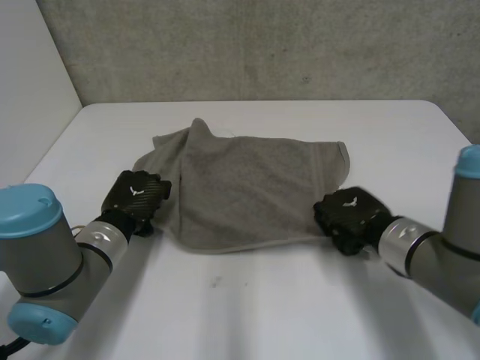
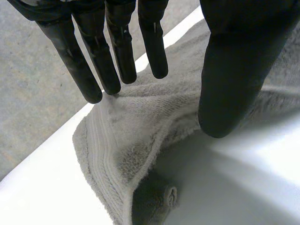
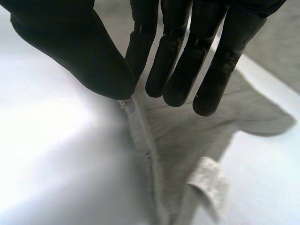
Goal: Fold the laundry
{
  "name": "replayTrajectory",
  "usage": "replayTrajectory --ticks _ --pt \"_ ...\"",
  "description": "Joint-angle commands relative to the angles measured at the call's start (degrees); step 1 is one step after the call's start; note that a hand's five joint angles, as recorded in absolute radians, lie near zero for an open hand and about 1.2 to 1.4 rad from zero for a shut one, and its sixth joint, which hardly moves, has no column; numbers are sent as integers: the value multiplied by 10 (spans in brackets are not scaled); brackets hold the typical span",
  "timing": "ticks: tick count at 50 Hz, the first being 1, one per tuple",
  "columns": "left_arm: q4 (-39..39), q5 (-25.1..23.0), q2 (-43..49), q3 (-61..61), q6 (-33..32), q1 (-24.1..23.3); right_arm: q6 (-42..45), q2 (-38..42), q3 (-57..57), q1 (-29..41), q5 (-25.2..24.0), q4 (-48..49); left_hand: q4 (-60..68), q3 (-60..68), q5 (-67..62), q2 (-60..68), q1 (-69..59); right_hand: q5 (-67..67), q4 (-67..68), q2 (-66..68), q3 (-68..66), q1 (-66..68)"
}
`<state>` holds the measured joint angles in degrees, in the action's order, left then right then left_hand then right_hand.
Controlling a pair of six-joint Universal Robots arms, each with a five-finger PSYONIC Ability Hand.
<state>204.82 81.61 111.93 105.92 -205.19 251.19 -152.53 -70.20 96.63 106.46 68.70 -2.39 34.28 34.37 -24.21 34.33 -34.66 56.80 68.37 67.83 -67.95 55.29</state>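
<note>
A grey towel [image 1: 247, 187] lies rumpled in the middle of the white table [image 1: 262, 307], its left side bunched into folds. My left hand [image 1: 135, 196] rests at the towel's near-left corner. In the left wrist view its fingers [image 2: 112, 56] are straight and spread from the thumb [image 2: 232, 75], above the folded towel corner [image 2: 126, 140] and holding nothing. My right hand [image 1: 349, 215] is at the towel's near-right corner. In the right wrist view its thumb [image 3: 89, 51] and fingers pinch the towel's hem [image 3: 140, 131]. A small white label [image 3: 208, 180] sticks out beyond the fingertips.
A grey concrete wall [image 1: 262, 45] stands behind the table's far edge. Bare tabletop lies in front of the towel and on both sides of it.
</note>
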Motion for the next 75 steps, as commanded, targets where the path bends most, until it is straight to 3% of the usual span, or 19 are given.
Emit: replayTrajectory --ticks 1,13,21,31,64,67,70,75 --pt "15 9 28 -6 4 2 -30 -31 -4 -36 -1 4 -10 -11 9 -10 14 132 116 122 -120 247" --pt "59 9 70 -19 34 2 -32 -30 0 -41 3 5 -9 -9 8 -9 12 132 116 122 -120 247" --pt "51 10 60 -26 34 8 -31 -30 1 -69 7 44 -7 -8 6 -7 11 132 116 122 -120 247" --pt "28 6 22 4 43 61 -31 -26 -3 -85 6 45 -5 -6 4 -6 9 132 116 122 -120 247" --pt "-15 -9 73 -36 66 66 -28 8 -1 -80 5 47 12 11 -12 11 -8 132 116 122 -120 247" --pt "-17 -9 86 -53 66 66 -28 9 -1 -80 5 47 118 117 -118 117 -114 132 116 122 -120 247" --pt "-10 -9 93 -67 68 66 -28 9 -1 -79 5 47 428 427 -428 427 -424 132 116 122 -120 247" --pt "-1 -5 83 -71 68 67 -30 9 -1 -79 4 46 457 456 -458 457 -453 132 116 122 -120 247"
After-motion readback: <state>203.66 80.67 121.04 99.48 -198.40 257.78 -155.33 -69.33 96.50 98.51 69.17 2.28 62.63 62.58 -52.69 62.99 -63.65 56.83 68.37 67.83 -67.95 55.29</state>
